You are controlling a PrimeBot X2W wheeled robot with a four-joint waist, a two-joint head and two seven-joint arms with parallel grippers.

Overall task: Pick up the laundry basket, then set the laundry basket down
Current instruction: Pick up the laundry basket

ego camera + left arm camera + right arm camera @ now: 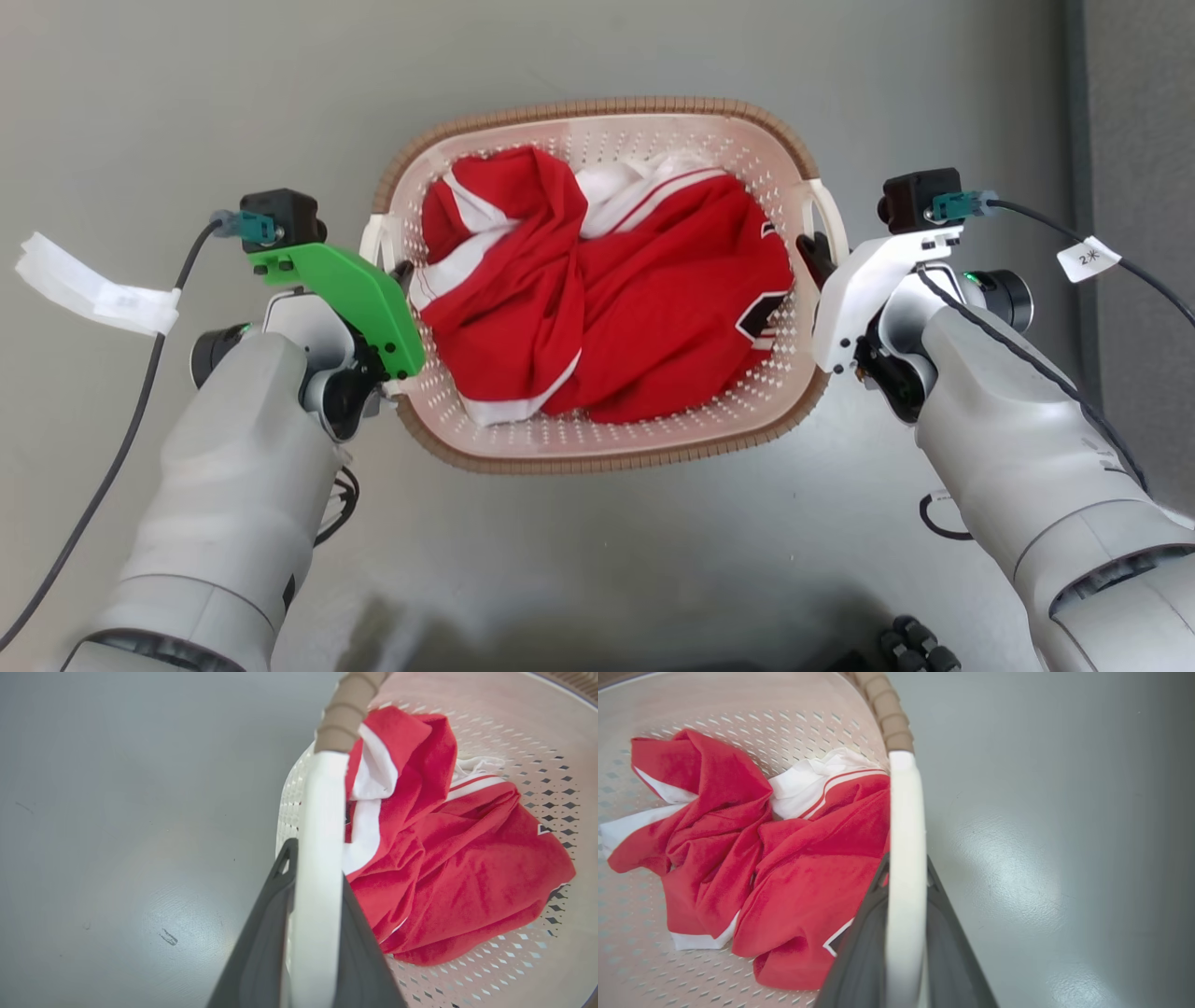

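Cream-white perforated plastic laundry basket (pixel 597 110) held at both sides.
Left gripper (pixel 317 863) and right gripper (pixel 906 870) clamped on its white side handles (pixel 322 812); crumpled red-and-white garment (pixel 607 299) inside.

A white tag (pixel 1088 259) on a black cable (pixel 1027 215) reads "2米".

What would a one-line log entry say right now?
left claw shut on left handle | right claw shut on right handle | laundry basket holds red-and-white clothing | lifted or on floor: cannot tell
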